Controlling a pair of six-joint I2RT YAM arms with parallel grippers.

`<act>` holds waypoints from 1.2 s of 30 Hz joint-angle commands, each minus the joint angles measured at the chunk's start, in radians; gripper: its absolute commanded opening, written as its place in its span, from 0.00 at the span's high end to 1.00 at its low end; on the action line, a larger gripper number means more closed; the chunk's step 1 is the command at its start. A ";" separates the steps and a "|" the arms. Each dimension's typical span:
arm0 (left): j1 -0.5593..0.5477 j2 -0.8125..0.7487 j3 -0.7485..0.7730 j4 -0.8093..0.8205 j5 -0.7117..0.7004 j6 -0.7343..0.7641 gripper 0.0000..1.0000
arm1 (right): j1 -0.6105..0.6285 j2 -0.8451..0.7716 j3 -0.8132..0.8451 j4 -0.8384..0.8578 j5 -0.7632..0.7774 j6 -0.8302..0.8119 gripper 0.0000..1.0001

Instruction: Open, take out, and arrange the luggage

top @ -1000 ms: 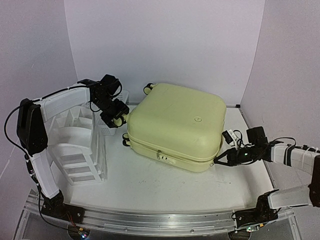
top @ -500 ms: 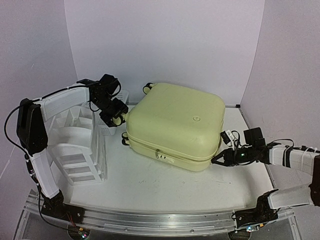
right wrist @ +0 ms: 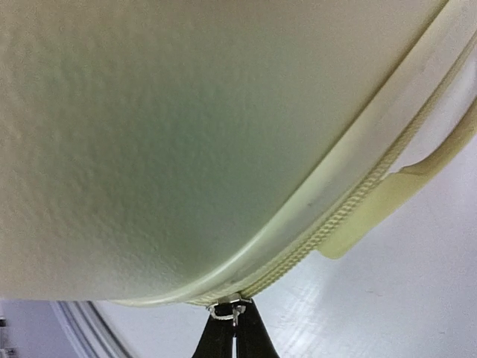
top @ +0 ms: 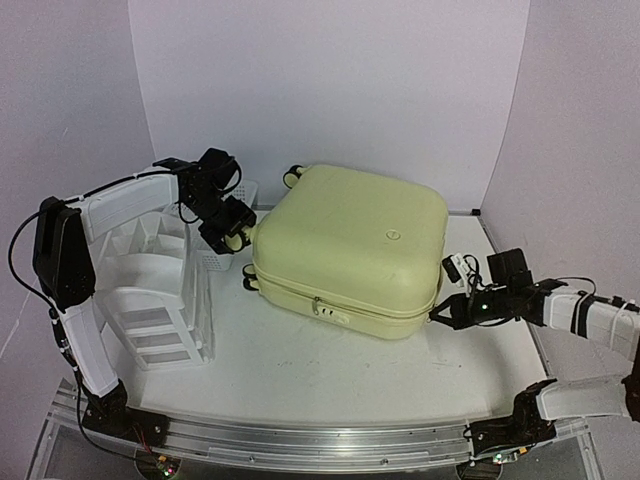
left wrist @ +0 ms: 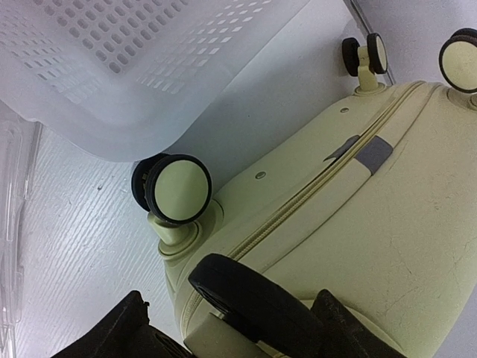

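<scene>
The white table carries the luggage, a pale-yellow hard-shell case lying flat and closed near the middle, its wheeled end turned toward the left arm. On the left side of the table stands a white plastic drawer unit, and a white mesh basket sits between it and the case, just beside one cream-faced caster. The left gripper hovers at that wheeled end with its fingers spread to either side of a black wheel; whether a pad touches the wheel is hard to tell from the wrist view. The right gripper is at the case's near right corner, low against the zipper seam, its fingertips pinched together on the small metal zipper pull.
</scene>
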 commanded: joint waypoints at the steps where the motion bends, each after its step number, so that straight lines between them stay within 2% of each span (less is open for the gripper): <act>1: -0.012 -0.038 0.013 -0.003 -0.019 0.133 0.98 | -0.020 -0.059 0.049 -0.128 0.380 -0.184 1.00; 3: -0.012 -0.038 0.015 -0.002 -0.026 0.142 0.98 | -0.042 -0.053 0.046 -0.103 0.406 -0.225 1.00; 6: -0.011 -0.028 0.027 -0.002 -0.031 0.166 0.99 | -0.090 0.009 0.089 -0.087 0.323 -0.304 1.00; 10: -0.011 -0.014 0.041 -0.002 -0.042 0.216 0.99 | -0.132 0.128 0.167 -0.056 0.293 -0.399 1.00; 17: -0.014 -0.031 0.016 0.005 -0.058 0.332 1.00 | -0.193 0.234 0.270 0.073 0.304 -0.475 1.00; 22: -0.014 -0.050 -0.029 0.046 -0.044 0.425 1.00 | -0.322 0.349 0.384 0.108 0.152 -0.496 1.00; 25: -0.014 -0.048 -0.042 0.063 -0.029 0.492 1.00 | -0.338 0.421 0.457 0.112 0.120 -0.567 1.00; 28: -0.014 -0.045 -0.053 0.084 0.004 0.558 1.00 | -0.337 0.480 0.527 0.049 0.007 -0.612 1.00; 32: -0.025 -0.082 -0.080 0.136 0.017 0.657 0.93 | -0.324 0.430 0.402 0.117 -0.048 -0.600 1.00; 36: -0.038 -0.149 -0.115 0.151 0.030 0.736 0.73 | -0.301 0.336 0.295 0.132 -0.062 -0.583 1.00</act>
